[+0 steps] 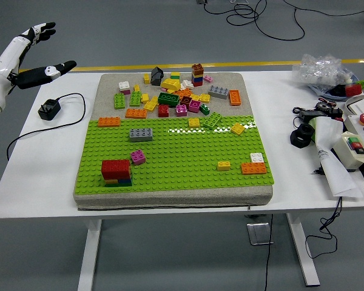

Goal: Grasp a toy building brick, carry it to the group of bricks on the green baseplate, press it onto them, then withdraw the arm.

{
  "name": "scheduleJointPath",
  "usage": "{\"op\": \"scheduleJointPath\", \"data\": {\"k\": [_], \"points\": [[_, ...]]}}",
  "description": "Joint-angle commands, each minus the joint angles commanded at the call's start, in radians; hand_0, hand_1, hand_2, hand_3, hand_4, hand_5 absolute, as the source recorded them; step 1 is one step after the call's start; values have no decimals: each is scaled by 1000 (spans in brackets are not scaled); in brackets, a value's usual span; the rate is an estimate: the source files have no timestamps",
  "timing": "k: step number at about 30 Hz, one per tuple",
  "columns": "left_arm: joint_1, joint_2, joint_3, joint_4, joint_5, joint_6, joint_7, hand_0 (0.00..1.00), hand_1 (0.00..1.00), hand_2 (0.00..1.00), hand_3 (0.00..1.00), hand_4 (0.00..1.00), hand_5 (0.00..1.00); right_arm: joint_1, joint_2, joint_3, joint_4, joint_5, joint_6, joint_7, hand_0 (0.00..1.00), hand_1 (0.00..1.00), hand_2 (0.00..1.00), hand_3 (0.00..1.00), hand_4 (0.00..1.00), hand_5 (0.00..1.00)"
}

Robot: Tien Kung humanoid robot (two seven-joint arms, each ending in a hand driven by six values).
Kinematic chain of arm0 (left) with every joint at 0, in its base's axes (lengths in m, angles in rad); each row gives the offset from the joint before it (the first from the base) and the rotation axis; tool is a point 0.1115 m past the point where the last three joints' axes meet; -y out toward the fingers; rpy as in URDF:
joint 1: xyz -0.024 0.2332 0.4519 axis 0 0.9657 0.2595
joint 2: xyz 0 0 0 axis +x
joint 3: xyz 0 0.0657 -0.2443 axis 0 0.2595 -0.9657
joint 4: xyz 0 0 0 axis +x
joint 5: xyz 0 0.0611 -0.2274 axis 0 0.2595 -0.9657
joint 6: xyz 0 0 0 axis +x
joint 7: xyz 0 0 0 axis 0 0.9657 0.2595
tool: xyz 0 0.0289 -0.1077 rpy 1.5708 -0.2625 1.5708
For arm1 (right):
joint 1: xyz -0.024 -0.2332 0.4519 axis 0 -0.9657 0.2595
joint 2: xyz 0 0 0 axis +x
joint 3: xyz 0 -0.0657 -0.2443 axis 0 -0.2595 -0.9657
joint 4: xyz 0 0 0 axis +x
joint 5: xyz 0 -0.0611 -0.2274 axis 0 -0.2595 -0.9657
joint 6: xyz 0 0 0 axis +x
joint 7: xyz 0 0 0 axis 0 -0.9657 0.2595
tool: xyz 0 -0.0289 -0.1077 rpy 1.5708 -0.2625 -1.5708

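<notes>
A green baseplate [176,160] lies on a grey pad in the middle of the table. On its near left stands a small stack with a red brick [116,168] on top of yellow and blue ones. A pink brick [138,157] sits beside it, a grey brick [141,134] further back. Several loose bricks [176,94] of mixed colours are heaped at the pad's far end. My left hand [39,51] hangs high at the far left, off the table's corner, fingers spread and holding nothing. The right arm is out of view.
A black plug with its cable [49,109] lies on the table left of the pad. At the right edge stand a control box with buttons [358,142], white paper [333,163], black parts [303,136] and a plastic bag [324,70].
</notes>
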Motion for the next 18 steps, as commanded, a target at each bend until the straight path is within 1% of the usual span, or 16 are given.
{"op": "scheduleJointPath", "data": {"k": [18], "points": [[-1,-1,-6,-4,6,1,2,998,929,926,924,935,510,-1,0,1,0,7,4,0,765,707,751,718,956,691]]}}
